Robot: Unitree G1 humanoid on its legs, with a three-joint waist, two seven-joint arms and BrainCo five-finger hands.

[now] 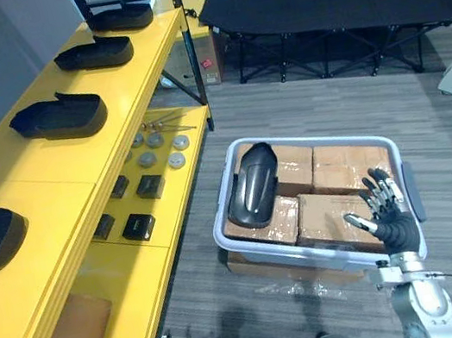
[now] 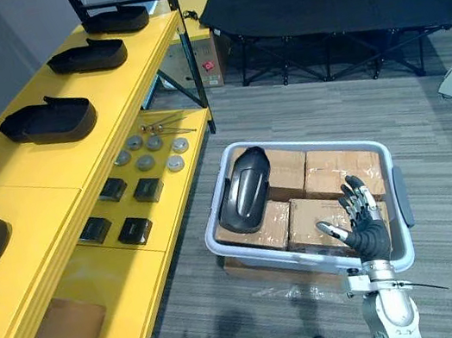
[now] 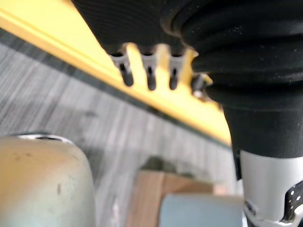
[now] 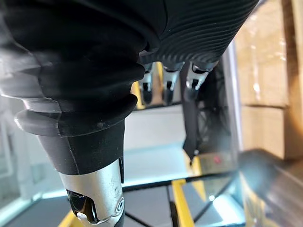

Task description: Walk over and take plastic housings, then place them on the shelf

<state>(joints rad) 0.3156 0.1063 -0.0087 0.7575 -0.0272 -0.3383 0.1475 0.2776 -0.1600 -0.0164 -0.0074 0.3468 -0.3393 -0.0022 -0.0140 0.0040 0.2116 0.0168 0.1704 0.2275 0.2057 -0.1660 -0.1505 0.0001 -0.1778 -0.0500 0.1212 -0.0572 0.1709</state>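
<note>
Plastic housing (image 1: 252, 186) lies in the bin (image 1: 317, 140); right robot hand (image 1: 391, 226) upright nearby, fingers spread apart.

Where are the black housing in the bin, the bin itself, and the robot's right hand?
black housing (image 1: 251, 184), left eye view, middle of its shell
bin (image 1: 310, 250), left eye view, its near rim
right hand (image 1: 389, 215), left eye view, middle of the hand
</note>
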